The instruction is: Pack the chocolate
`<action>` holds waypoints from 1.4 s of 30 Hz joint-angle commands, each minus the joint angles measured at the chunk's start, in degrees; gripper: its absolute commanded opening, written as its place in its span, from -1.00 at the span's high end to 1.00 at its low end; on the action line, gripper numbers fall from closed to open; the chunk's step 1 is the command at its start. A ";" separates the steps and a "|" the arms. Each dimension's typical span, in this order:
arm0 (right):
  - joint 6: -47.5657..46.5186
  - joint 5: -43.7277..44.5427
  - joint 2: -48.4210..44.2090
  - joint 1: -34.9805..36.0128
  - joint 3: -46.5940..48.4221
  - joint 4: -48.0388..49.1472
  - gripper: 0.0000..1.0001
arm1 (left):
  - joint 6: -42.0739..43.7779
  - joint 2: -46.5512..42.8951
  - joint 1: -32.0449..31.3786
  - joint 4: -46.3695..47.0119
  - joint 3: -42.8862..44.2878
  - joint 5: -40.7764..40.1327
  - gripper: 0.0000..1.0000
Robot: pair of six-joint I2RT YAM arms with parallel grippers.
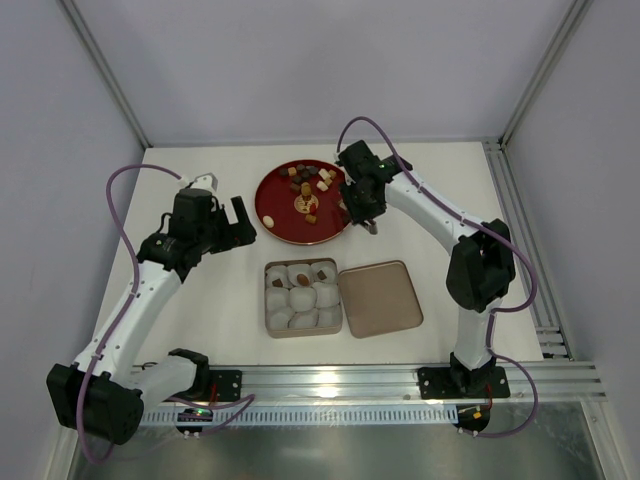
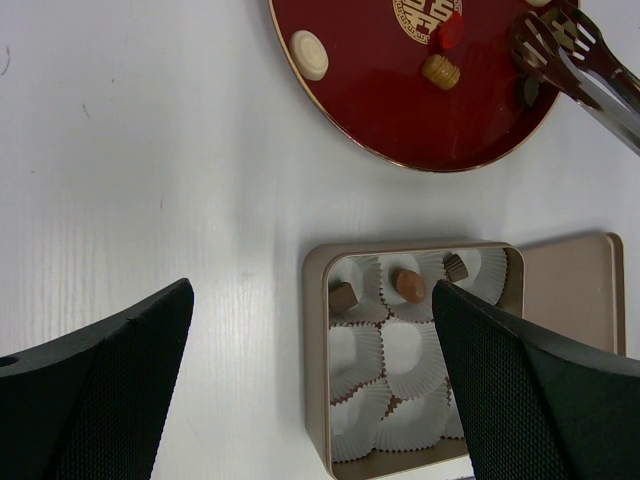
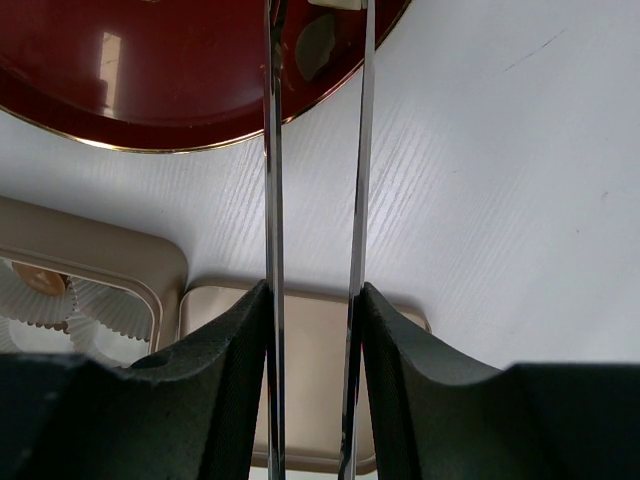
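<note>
Three chocolates [image 2: 410,284] are sitting in the far row of the one box [image 2: 316,380], each in its own cup [image 2: 412,360]; there are nine cups, and six are holding nothing. More chocolates are lying on the one red plate [image 2: 370,90], too small to count from above. One lid [image 1: 380,298] is lying beside the box on the desk [image 1: 220,300].

The right jaws are clamping one pair of tongs [image 2: 590,80], their tips reaching over the plate; only the right wrist view is showing that grip. The left jaws are hanging wide open, gripping nothing.
</note>
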 commanded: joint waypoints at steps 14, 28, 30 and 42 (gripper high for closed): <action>0.12 3.15 -3.45 0.80 4.10 -2.19 0.16 | -0.32 -0.17 0.48 1.93 -0.03 0.55 -0.99; 0.38 0.95 -1.16 0.89 5.42 -2.36 0.15 | -0.31 -0.17 0.48 1.84 -0.03 0.55 -1.00; 0.47 0.69 -0.99 0.89 5.33 -2.28 0.16 | -0.31 -0.25 0.48 1.84 -0.03 0.46 -0.99; 0.56 1.39 0.15 0.98 4.63 -2.36 0.16 | -0.23 -0.17 0.48 1.84 -0.03 0.55 -0.99</action>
